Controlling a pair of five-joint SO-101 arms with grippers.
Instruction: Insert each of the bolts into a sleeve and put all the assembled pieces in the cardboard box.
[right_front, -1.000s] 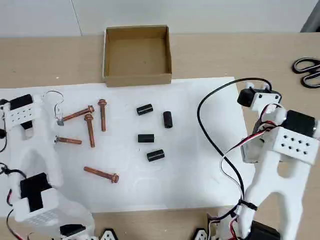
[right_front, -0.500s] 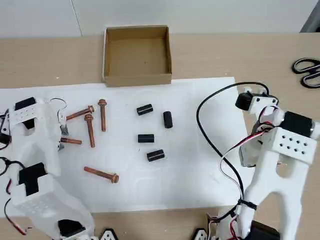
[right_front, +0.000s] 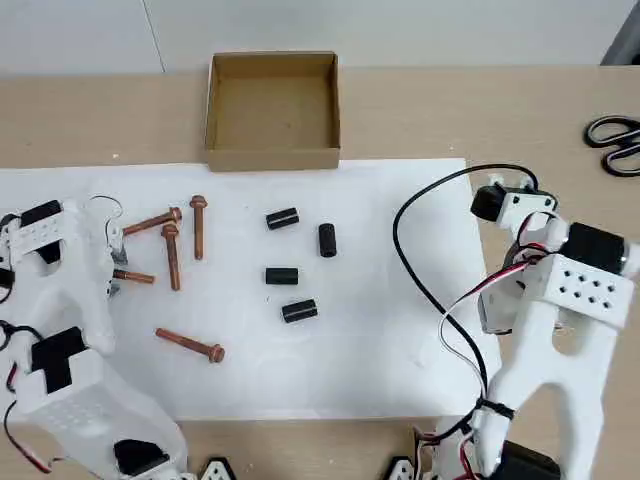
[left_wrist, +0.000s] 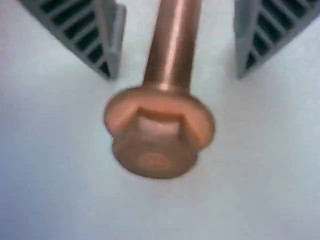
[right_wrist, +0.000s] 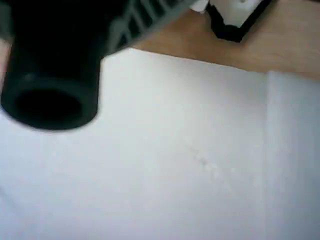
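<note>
left pincer (left_wrist: 177, 60) straddles a bolt (left_wrist: 159, 131) lying flat on the white sheet (left_wrist: 50, 190), fingers apart on either side of the shank, placed to close on it. right pincer (right_wrist: 65, 45) looks clamped on a black sleeve (right_wrist: 50, 100), its open bore turned outward, likely so a bolt can be fed in. in the high view, four loose sleeves (right_front: 282, 275) lie mid-frame, other bolts (right_front: 170, 257) to their left, and the cardboard box (right_front: 272, 158) sits at top centre.
</note>
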